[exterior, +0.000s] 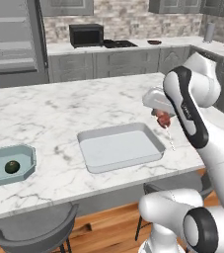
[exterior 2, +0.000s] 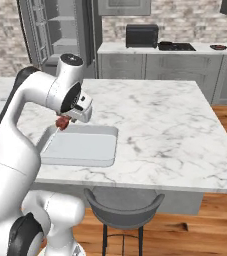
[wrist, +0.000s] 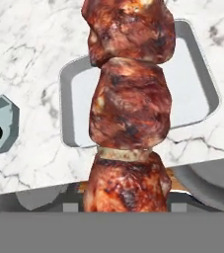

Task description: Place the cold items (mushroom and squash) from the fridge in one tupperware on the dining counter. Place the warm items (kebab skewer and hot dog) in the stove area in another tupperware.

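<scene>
I am carrying the skewer (wrist: 127,108) in the gripper (exterior: 162,114), fingers closed on its meat end, and it is hanging high over the area of the empty grey tub (exterior: 119,146). From the left base view the thin stick is pointing down past that rim towards bare marble, so I judge that letting go here would drop it on the counter or leave it tipped across the wall. I am planning to bring the hand left, over the middle of the tub, and to lay the skewer along the tub's long side so that the whole length fits inside. The hand view is showing the tub floor behind the meat, which helps me line it up. I should lower until the stick tip is near the floor before opening, since a drop from this height could bounce it out. The teal tub (exterior: 7,164) at the counter's left edge is holding the squash (exterior: 12,166), so I am keeping well apart from it.
</scene>
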